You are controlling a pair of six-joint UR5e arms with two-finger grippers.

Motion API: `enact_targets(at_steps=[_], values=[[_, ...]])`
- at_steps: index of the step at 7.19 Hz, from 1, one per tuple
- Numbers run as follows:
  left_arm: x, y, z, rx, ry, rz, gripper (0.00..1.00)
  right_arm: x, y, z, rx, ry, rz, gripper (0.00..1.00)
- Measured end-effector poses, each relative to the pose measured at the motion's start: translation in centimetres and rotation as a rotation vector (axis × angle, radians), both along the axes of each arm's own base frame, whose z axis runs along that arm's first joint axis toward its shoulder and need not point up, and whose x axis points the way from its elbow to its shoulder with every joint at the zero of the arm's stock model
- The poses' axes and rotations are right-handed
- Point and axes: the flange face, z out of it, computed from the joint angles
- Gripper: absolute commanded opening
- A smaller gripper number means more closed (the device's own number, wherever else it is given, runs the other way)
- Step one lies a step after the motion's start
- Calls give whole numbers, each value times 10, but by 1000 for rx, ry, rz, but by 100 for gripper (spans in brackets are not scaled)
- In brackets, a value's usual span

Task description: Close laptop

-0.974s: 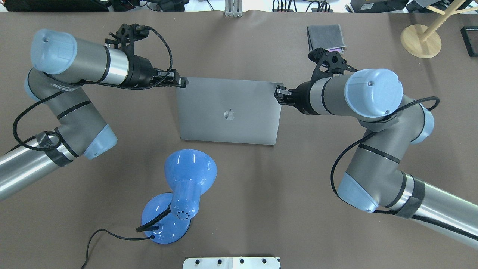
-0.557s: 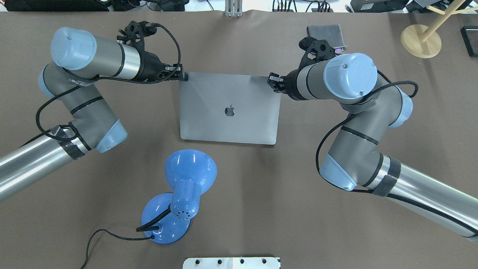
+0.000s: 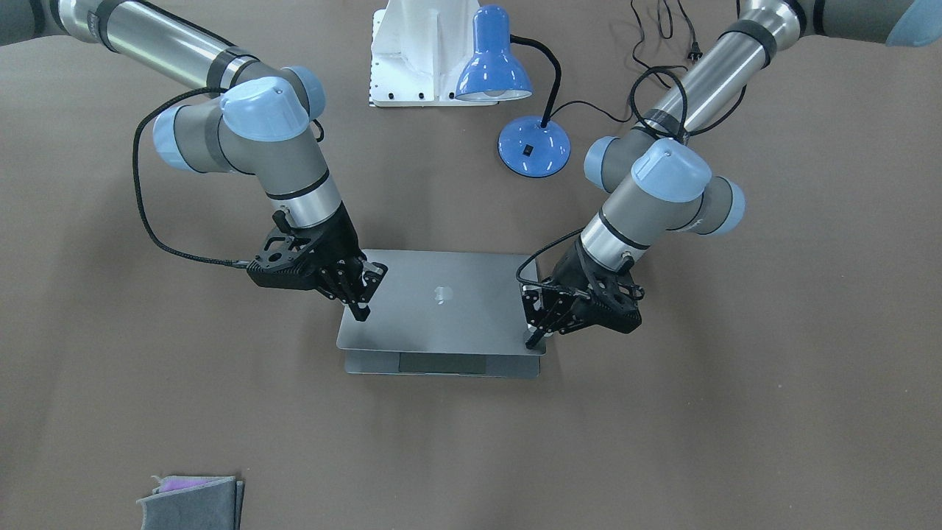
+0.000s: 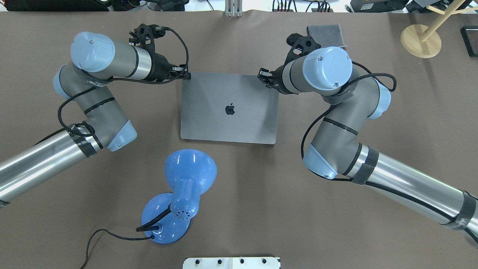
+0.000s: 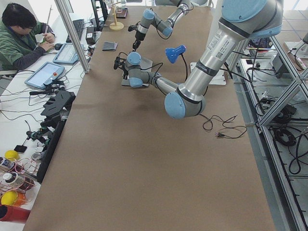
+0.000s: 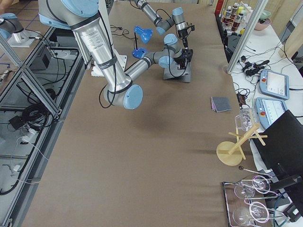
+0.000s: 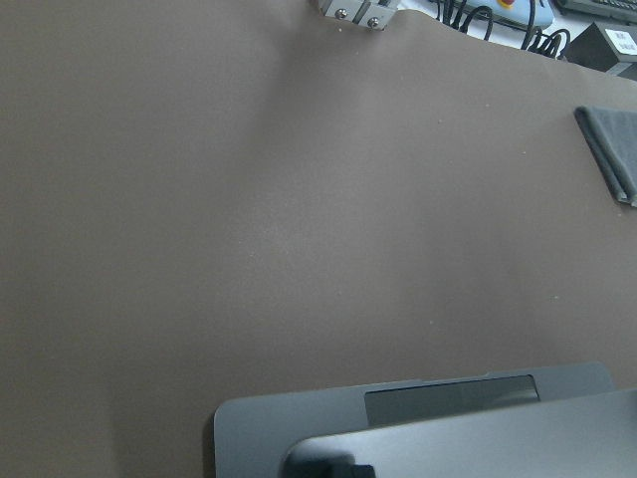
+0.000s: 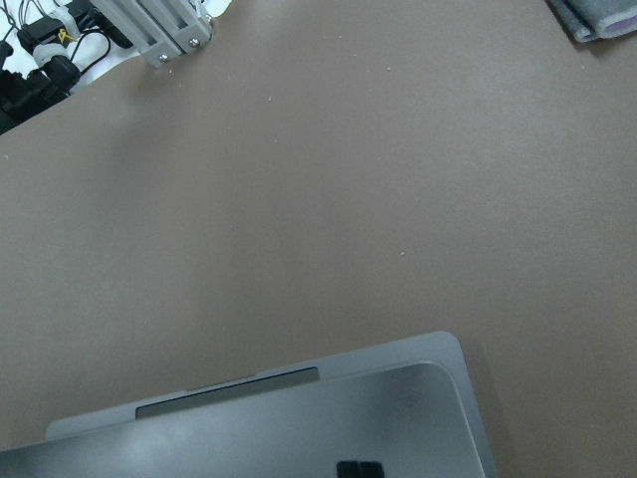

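The space-grey laptop (image 4: 229, 123) lies in the middle of the table, apple logo up. Its lid is partly down; in the front-facing view only a narrow strip of base with the trackpad (image 3: 441, 363) shows beyond the lid (image 3: 441, 316). My left gripper (image 4: 185, 76) is shut, its tip resting on the lid's far left corner, also seen in the front-facing view (image 3: 532, 337). My right gripper (image 4: 261, 74) is shut, its tip on the far right corner (image 3: 360, 311). Both wrist views show the lid edge over the base (image 7: 478, 398) (image 8: 299, 398).
A blue desk lamp (image 4: 186, 179) stands near the laptop's hinge side, its cord trailing left. A folded grey felt cloth (image 4: 326, 33) lies far right, behind my right wrist. A wooden stand (image 4: 420, 39) is at the far right corner. A white mount plate (image 4: 231, 262) sits at the near edge.
Both grippers have moved away from the robot, riding the lid's far corners. The lid has tilted further down but is still raised at a slant.
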Motion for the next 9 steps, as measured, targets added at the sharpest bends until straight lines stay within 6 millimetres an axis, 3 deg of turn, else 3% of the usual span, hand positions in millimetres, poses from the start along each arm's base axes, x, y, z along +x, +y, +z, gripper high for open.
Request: enact_targets(at_steps=[2, 4, 5, 6, 7, 9], values=[[31, 5, 13, 2, -46, -26, 0, -21, -2, 15, -13, 40, 6, 0], [28, 4, 4, 14, -36, -21, 0, -18, -1, 8, -8, 28, 5, 0], [14, 0, -13, 10, 2, 1, 18, -6, -3, -2, -13, 3, -11, 2], [-7, -3, -32, -6, 35, 34, 70, 13, -10, -9, -30, -28, -38, 56], [-29, -4, -51, -23, 47, 62, 99, 38, -16, -8, -46, -49, -54, 99], [-100, 1, -71, -38, 58, 111, 99, 112, -15, 5, -58, 29, -56, 100]])
